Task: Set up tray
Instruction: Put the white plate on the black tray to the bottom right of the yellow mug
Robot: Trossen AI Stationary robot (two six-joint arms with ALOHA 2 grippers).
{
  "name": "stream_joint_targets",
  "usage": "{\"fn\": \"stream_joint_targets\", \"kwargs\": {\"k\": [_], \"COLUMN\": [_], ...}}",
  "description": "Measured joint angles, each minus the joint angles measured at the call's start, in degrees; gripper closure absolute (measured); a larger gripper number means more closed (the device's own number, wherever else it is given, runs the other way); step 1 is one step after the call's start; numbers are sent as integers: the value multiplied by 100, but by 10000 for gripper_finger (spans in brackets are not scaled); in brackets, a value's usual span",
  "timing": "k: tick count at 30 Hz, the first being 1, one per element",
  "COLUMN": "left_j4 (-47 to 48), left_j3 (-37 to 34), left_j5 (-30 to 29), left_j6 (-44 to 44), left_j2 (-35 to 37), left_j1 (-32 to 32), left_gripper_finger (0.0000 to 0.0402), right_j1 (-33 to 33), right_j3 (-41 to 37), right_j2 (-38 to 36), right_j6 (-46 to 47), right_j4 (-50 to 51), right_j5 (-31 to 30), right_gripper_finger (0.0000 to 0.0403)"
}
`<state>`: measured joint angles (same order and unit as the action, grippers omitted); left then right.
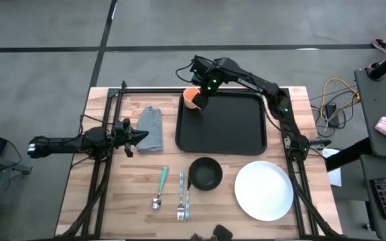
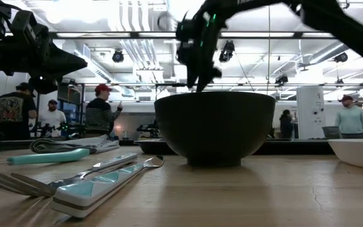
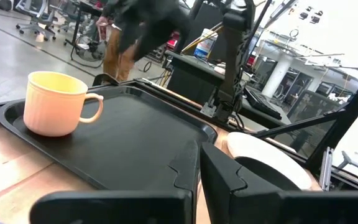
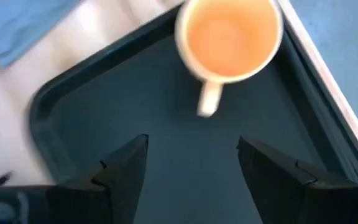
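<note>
The black tray (image 1: 226, 124) lies at the far middle of the table. An orange-cream cup (image 1: 191, 99) stands upright in its far left corner; it also shows in the left wrist view (image 3: 53, 102) and the right wrist view (image 4: 229, 37), handle (image 4: 209, 99) toward the fingers. My right gripper (image 1: 204, 94) hovers just above the cup, open and empty (image 4: 191, 162). My left gripper (image 1: 139, 136) is shut and held above the table, at the left edge of a folded grey-blue cloth (image 1: 151, 128).
A small black bowl (image 1: 206, 173) and a white plate (image 1: 264, 190) sit near the front, right of a teal-handled spoon (image 1: 161, 186), a fork (image 1: 181, 195) and a second spoon. People stand in the room beyond the table (image 2: 99, 110).
</note>
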<state>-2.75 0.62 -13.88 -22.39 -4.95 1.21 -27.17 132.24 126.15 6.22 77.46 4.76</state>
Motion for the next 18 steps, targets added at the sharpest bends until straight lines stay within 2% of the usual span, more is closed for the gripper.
{"fn": "stream_joint_targets", "kwargs": {"k": [3, 10, 15, 18], "left_j4": [0, -2, 0, -2], "left_j3": [0, 0, 0, 0], "left_j5": [-1, 1, -1, -1], "left_j6": [0, 0, 0, -1], "left_j2": [0, 0, 0, 0], "left_j1": [1, 0, 0, 0], "left_gripper_finger": [402, 402, 401, 402], "right_j1": [283, 1121, 1913, 2525], "right_j3": [-199, -884, -1854, -2595], "right_j2": [-543, -1944, -2937, -3542], "right_j6": [0, 58, 396, 701], "right_j4": [5, -390, -641, -792], "right_j5": [-37, -545, -982, -1530], "right_gripper_finger": [174, 179, 179, 179]}}
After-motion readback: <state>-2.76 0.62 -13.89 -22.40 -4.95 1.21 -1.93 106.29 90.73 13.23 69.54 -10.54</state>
